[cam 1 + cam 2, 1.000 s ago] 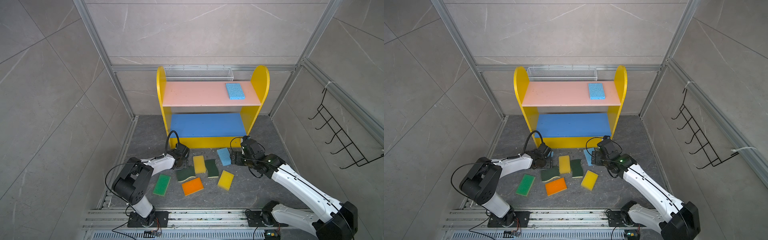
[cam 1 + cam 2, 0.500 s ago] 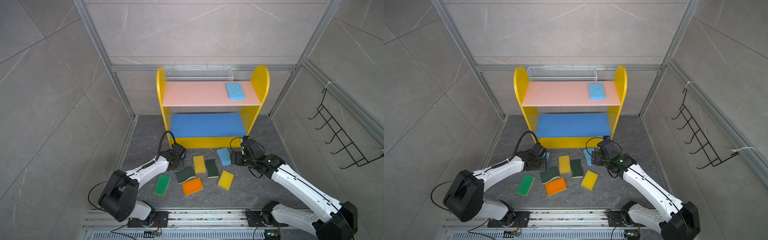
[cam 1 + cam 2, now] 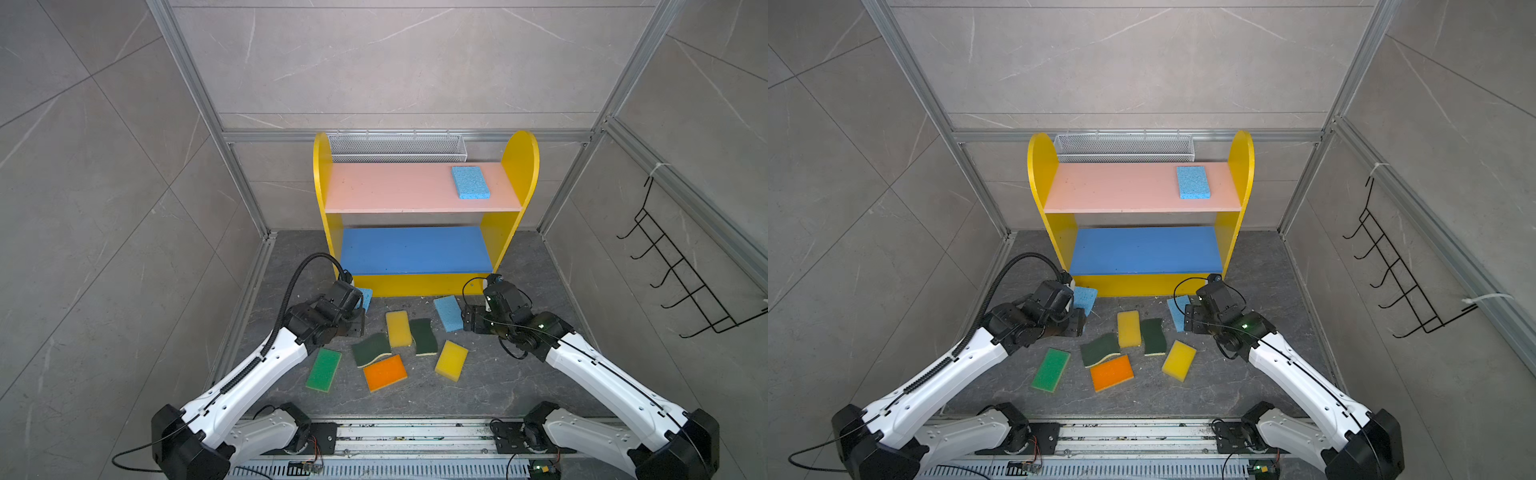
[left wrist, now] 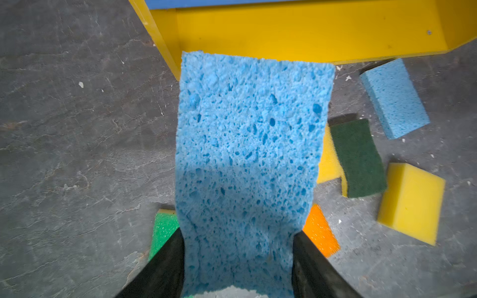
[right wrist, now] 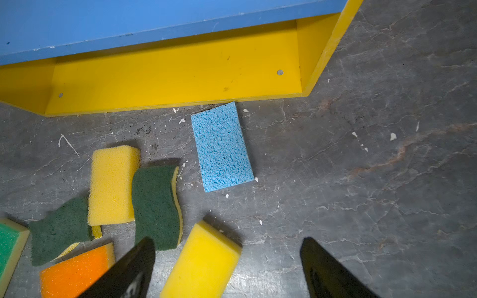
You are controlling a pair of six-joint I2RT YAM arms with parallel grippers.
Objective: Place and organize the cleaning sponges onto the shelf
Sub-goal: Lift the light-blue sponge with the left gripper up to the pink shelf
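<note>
Pinching light blue sponge (image 4: 247, 142) w/ L gripper (image 4: 237, 237): black fingers (image 4: 165, 268) pressed into both long sides at one end, foam squeezed narrow there. Held above floor (image 3: 490, 395), free end pointing at L front corner of shelf (image 3: 521, 166), close to yellow base. Touching base or not: can't tell.

Nothing between jaws of R gripper (image 5: 227, 241), spread wide. Low over floor in front of shelf's R end, just beside 2nd light blue sponge (image 3: 448, 312), lying flat w/ one corner up near base's front edge.

On pink upper board (image 3: 395, 191), near R end: 3rd light blue sponge (image 3: 470, 183), flat, long sides running front to back. Below it, blue middle board (image 3: 415, 249).

On floor betw. arms, loose cluster:
- yellow sponge (image 3: 398, 328), lying partly over corner of dark-green wavy sponge (image 3: 371, 349)
- 2nd dark-green wavy sponge (image 3: 424, 336), against yellow one's R side
- 2nd yellow sponge (image 3: 451, 359), slightly apart, further R and nearer robot base
- orange sponge (image 3: 385, 372), right at near edge of 1st dark-green one, touching or almost
- bright green sponge (image 3: 324, 370), apart at L, beside L forearm

Behind shelf, on back wall: silver wire-mesh basket (image 3: 397, 145). On R wall: black wire hook rack (image 3: 681, 282).
</note>
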